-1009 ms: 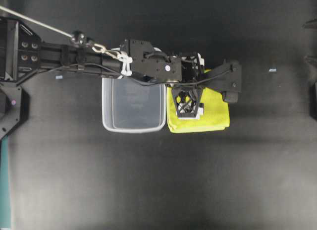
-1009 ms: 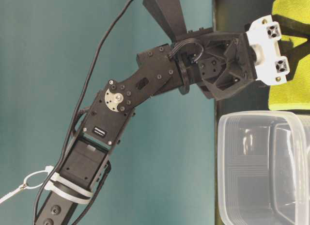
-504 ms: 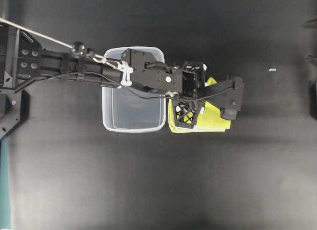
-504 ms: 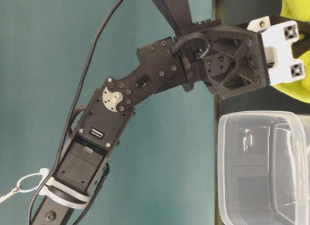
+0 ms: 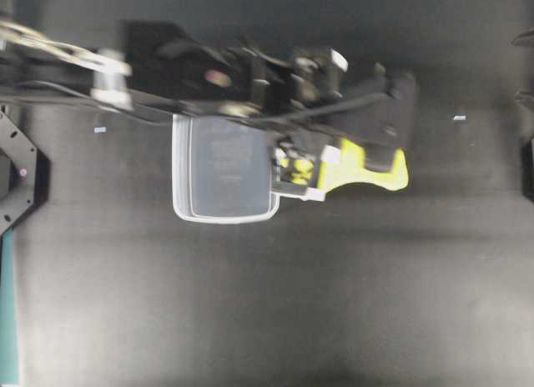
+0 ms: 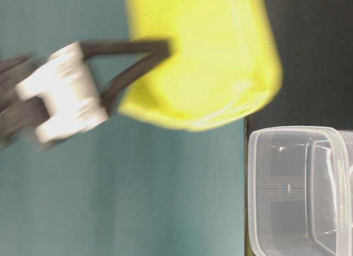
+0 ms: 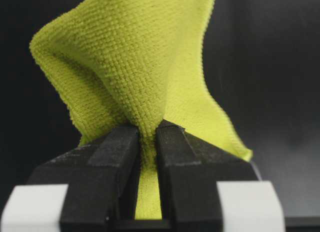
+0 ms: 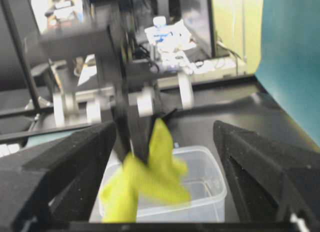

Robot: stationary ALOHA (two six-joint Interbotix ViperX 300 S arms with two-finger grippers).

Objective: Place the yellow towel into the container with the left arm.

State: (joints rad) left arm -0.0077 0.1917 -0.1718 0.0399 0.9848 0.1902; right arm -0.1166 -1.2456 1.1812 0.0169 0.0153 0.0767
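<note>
Yellow towel pinched and lifted beside container.
Left of the left claw (image 5: pixel 294 172): clear container (image 5: pixel 224 170) on the black table (image 5: pixel 250 304). Clamped between its fingers (image 7: pixel 117 157): yellow towel (image 7: pixel 135 77), hanging bunched. Right claw (image 8: pixel 160 177) spread wide apart.

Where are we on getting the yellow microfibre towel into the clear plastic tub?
Done: the left gripper is shut on the bright yellow-green microfibre towel, which hangs clear of the black table in the right wrist view. In hand: carrying it; overhead, it sits just beside the clear plastic tub, which looks empty. Left: move over the tub, lower and release.
</note>
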